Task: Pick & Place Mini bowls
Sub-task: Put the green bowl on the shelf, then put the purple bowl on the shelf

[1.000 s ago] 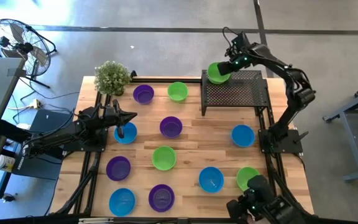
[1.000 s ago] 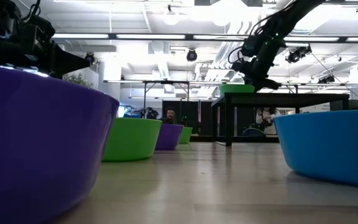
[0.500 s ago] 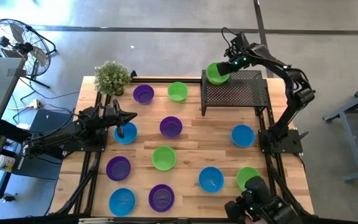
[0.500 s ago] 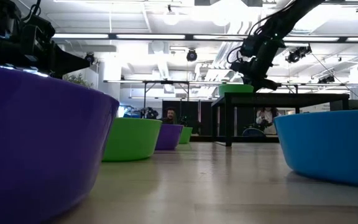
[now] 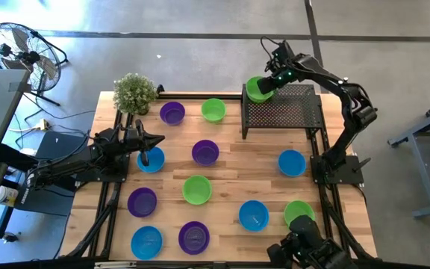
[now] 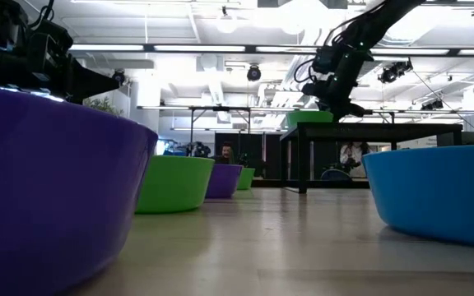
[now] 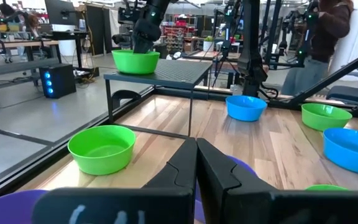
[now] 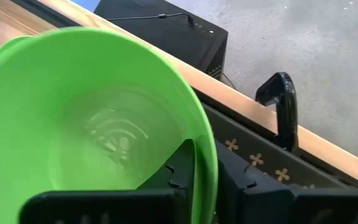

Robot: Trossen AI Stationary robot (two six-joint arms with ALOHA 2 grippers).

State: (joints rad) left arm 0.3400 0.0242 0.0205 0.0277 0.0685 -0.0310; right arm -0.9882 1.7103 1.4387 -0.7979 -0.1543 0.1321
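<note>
The right claw (image 5: 272, 78) sits over the far left corner of a black perforated-metal rack (image 5: 284, 110), its two dark fingers (image 8: 180, 169) straddling the rim of a glossy, bright green, round shallow plastic bowl (image 5: 257, 88): one finger inside the wall, one outside, narrowly parted. Whether they pinch the rim or just flank it cannot be told. The bowl rests on the rack's mesh top at that corner, as the low view also shows (image 6: 309, 117).

Just below the rack, on the pale wooden plank table (image 5: 230, 161), lies a smooth blue bowl (image 5: 291, 162). To the left of the claw stand a second green bowl (image 5: 213, 110) and a purple one (image 5: 172, 113), then a small leafy potted plant (image 5: 134, 93) at the table's corner. Farther toward the near edge, more smooth blue, green and purple bowls lie scattered, well apart from one another.

The left claw (image 5: 158, 140) waits far off at the table's left side, fingers pressed together and empty, just above another blue bowl (image 5: 151, 160).
</note>
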